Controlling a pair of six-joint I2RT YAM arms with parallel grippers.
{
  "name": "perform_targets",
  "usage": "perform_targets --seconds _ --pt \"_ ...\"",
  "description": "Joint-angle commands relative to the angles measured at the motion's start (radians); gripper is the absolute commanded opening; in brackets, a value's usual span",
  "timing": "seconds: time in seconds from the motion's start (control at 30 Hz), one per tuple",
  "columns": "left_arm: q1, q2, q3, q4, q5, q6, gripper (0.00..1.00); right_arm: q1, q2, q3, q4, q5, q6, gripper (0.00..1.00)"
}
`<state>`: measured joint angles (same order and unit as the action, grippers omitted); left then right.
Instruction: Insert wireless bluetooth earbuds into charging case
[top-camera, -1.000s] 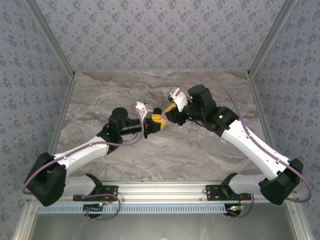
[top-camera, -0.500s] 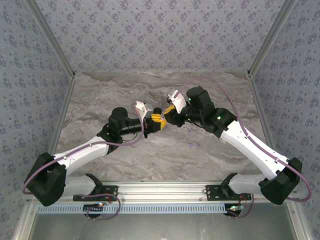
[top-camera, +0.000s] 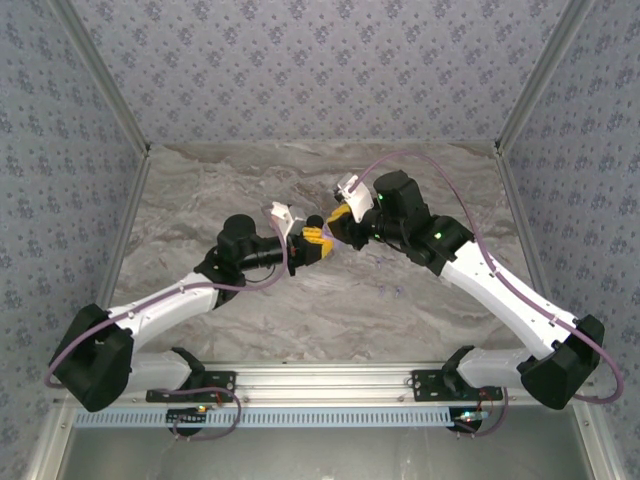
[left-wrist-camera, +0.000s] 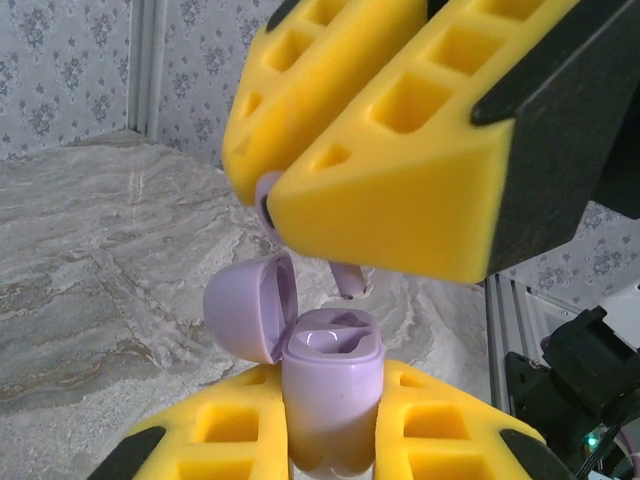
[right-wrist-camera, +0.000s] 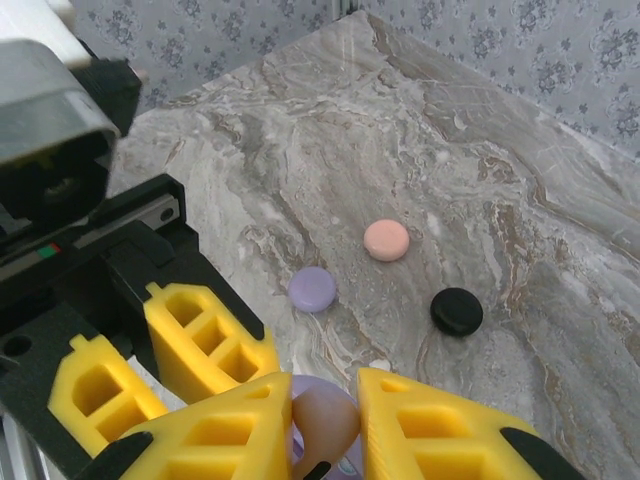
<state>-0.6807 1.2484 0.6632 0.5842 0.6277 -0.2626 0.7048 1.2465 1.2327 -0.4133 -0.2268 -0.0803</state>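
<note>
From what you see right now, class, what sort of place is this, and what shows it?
Probably a robot test booth: two arms fixed along a metal rail, a marble-patterned tabletop, and patterned wall panels closing it in.

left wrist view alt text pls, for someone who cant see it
An open lavender case stands clamped in the yellow left gripper. Just above it the right gripper pinches an earbud, stem pointing down toward the case.

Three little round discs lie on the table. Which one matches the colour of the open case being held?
The lavender disc, leftmost in the right wrist view, not the peach-pink disc or the black disc. The open case is lavender too.
</note>
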Motion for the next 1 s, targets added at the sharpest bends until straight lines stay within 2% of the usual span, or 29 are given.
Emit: perform_targets --seconds 0.0,0.97 --pt "0.001 0.009 0.033 0.059 0.001 -0.032 0.0 0.001 -0.002 -0.004 0.025 0.007 -0.015 0.24" --pt "0.001 0.013 0.036 0.087 -0.009 -0.069 0.0 0.009 -0.004 -0.072 0.043 0.004 -0.006 0.24"
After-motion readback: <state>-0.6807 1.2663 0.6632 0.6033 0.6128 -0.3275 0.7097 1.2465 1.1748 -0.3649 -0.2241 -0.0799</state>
